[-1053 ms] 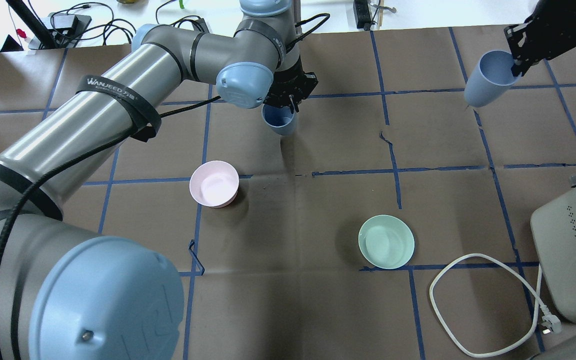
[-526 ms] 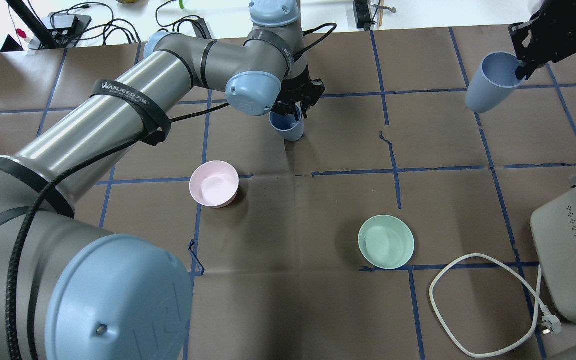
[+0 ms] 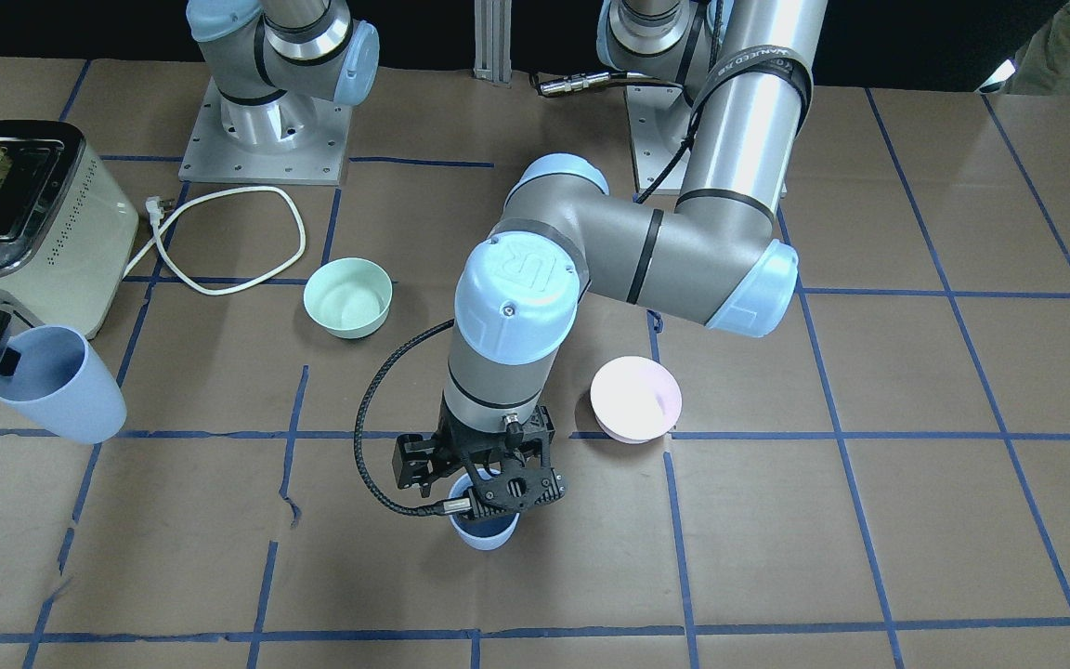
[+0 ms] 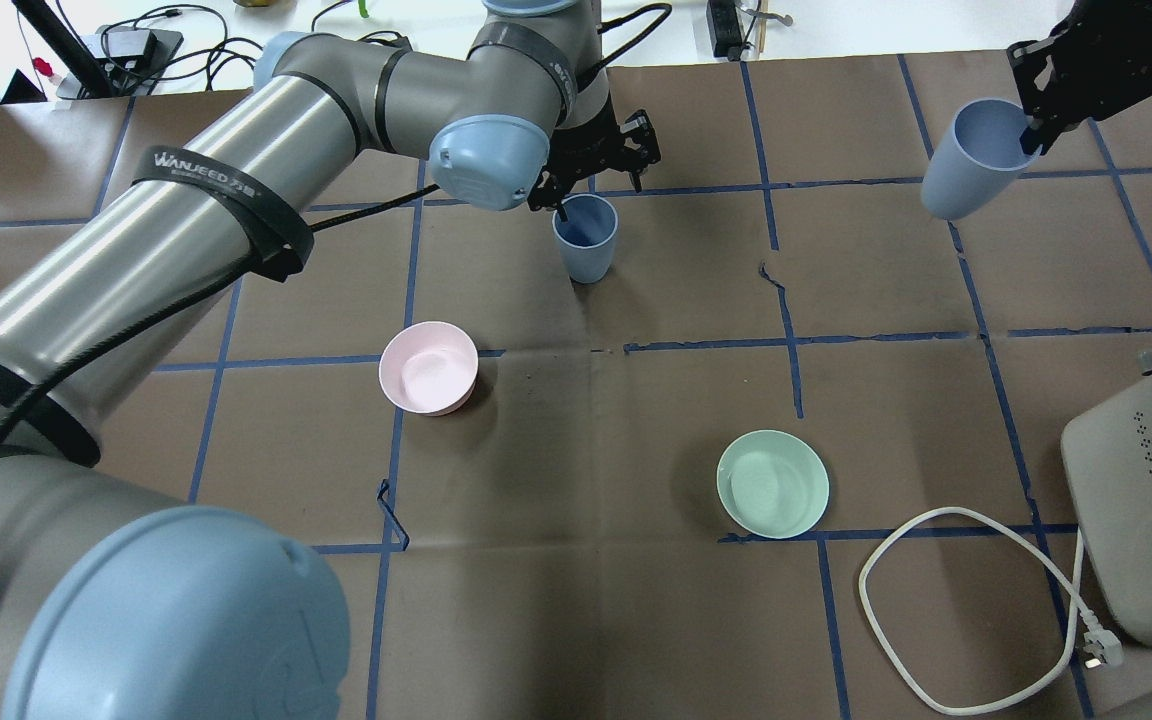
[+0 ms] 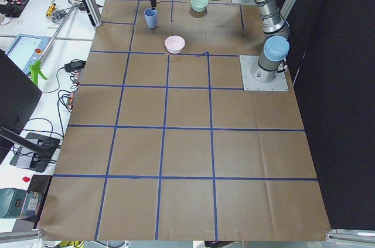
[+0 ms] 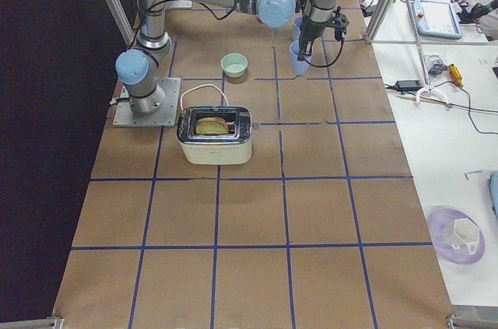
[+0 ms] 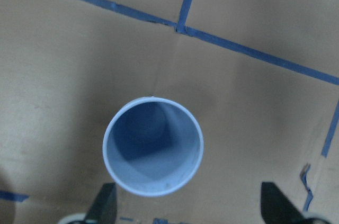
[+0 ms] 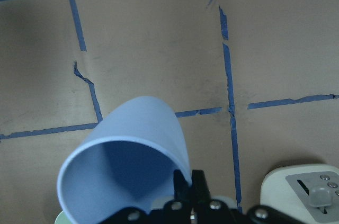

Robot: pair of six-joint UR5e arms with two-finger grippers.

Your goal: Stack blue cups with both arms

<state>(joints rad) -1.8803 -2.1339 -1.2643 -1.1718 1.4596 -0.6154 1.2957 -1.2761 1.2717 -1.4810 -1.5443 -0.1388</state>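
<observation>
One blue cup (image 4: 586,236) stands upright on the table at the far middle; it also shows in the front view (image 3: 485,532) and in the left wrist view (image 7: 153,146). My left gripper (image 4: 593,172) is open and hovers just above and behind it, with its fingers (image 7: 107,204) wide apart and off the cup. My right gripper (image 4: 1036,128) is shut on the rim of the second blue cup (image 4: 969,160) and holds it tilted in the air at the far right. The right wrist view shows this pinch (image 8: 192,182) on the cup (image 8: 130,168).
A pale pink bowl (image 4: 428,367) sits left of centre and a mint-green bowl (image 4: 772,483) right of centre. A cream toaster (image 4: 1131,500) with a white cable (image 4: 966,610) stands at the near right. Blue tape lines cross the brown table cover.
My left gripper has opened and let go of its cup, which now stands on the table slightly further right. The gripper has drawn back above it. The right cup has barely moved.
</observation>
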